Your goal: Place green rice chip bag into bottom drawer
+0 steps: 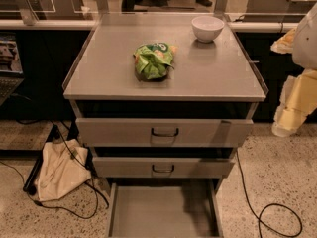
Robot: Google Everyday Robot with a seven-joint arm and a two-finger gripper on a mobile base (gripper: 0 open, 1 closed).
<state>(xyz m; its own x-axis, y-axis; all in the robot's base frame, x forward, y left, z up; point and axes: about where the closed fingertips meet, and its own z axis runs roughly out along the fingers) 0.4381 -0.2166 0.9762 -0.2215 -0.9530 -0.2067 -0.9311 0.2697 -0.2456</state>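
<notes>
Little of the task is showing as done. The green rice chip bag is lying crumpled near the middle of the tabletop, in the upper centre of the frame, with nothing gripping it. The claw is hanging at the right edge of the frame, off to the side of the cabinet and well apart from the bag. It is holding nothing, and it is fully open.

The bottom drawer is standing pulled out at the bottom centre of the frame, its flat floor showing bare, so the receiving end is looking ready. What is remaining, by my judgement, is the whole reach, grasp, carry and drop.

The bag is sitting with free tabletop all round it. The white bowl is standing near the upper right corner, apart from the bag. The upper drawer and the middle drawer are each jutting out a little, so a descent is likely needing to pass in front of their faces. A cable is trailing on the floor at lower right.
</notes>
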